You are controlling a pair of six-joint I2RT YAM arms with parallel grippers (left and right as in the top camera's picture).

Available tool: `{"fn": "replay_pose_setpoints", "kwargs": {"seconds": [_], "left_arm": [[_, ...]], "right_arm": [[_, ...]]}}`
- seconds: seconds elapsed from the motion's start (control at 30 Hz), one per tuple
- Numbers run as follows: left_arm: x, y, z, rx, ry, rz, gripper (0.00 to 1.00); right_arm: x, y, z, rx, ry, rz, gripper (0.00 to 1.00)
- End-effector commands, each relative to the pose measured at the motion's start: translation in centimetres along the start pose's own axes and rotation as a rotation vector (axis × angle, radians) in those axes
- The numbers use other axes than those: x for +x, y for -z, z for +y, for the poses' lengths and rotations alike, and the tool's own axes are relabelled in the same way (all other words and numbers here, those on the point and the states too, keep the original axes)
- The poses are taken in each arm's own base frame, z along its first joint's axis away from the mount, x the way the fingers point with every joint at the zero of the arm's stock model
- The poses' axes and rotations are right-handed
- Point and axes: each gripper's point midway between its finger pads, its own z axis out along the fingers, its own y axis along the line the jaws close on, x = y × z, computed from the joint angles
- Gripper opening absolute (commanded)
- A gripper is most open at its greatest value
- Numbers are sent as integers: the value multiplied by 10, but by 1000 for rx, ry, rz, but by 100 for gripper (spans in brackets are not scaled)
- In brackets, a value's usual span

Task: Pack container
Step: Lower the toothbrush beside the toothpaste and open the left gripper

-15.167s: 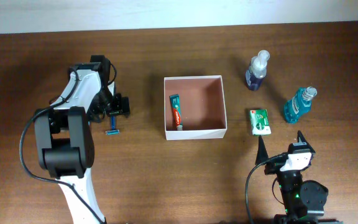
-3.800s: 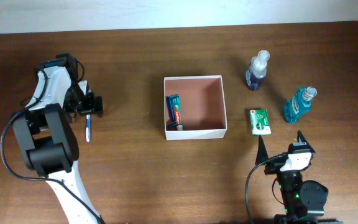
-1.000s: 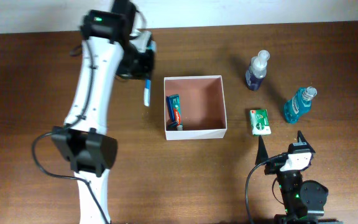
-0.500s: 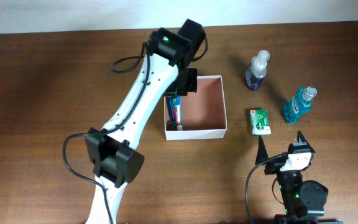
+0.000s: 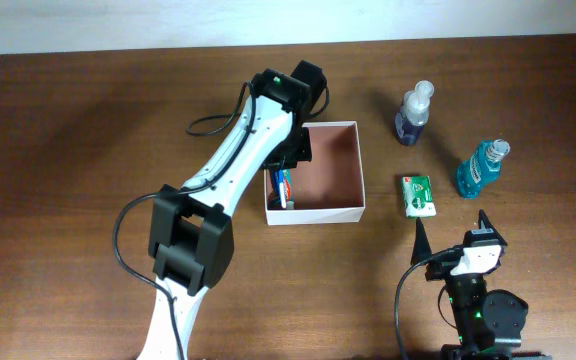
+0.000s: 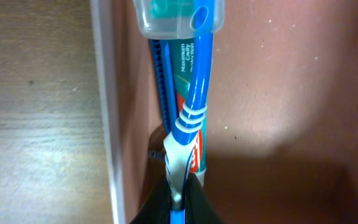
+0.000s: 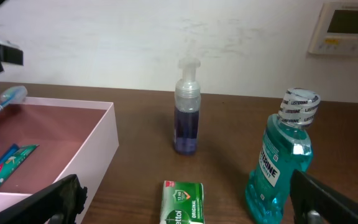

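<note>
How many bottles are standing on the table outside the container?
2. The purple pump bottle stands just beyond the container's far right corner; the teal mouthwash bottle stands further right, beside the green box. None appears hidden.

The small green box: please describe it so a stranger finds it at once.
Find the white-walled container at the middle of the table. Just right of it on the wood lies the small green box. Its neighbours, the purple bottle and the teal bottle, stand upright; it alone lies flat.

The mouthwash bottle (image 7: 283,168) reads "LISTERINE"; the green box (image 7: 182,204) reads "ORIGINAL".
</note>
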Motion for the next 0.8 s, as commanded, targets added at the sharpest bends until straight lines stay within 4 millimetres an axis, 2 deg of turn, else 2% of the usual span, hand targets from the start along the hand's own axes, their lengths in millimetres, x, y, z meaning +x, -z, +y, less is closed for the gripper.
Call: {"fn": "replay_pose_setpoints", "kwargs": {"seconds": [0.0,0.17,0.43,0.6,0.77], "left_arm": [[-1,-19,6,-35,-10,17,1],[-1,-28,5,-40,-10,26,1],[6,-28,8,-55,-16,50,1],[8,-28,6,-54,-160,57,1],[9,-27,2,-52,-216,53,0]], "right_arm": [[2,0,-1,5,-5,3,98],[2,0,-1,5,-5,3,98],[2,0,-1,5,-5,3,98],[2,0,-1,5,-5,3,98],[2,0,-1,5,-5,3,98]]}}
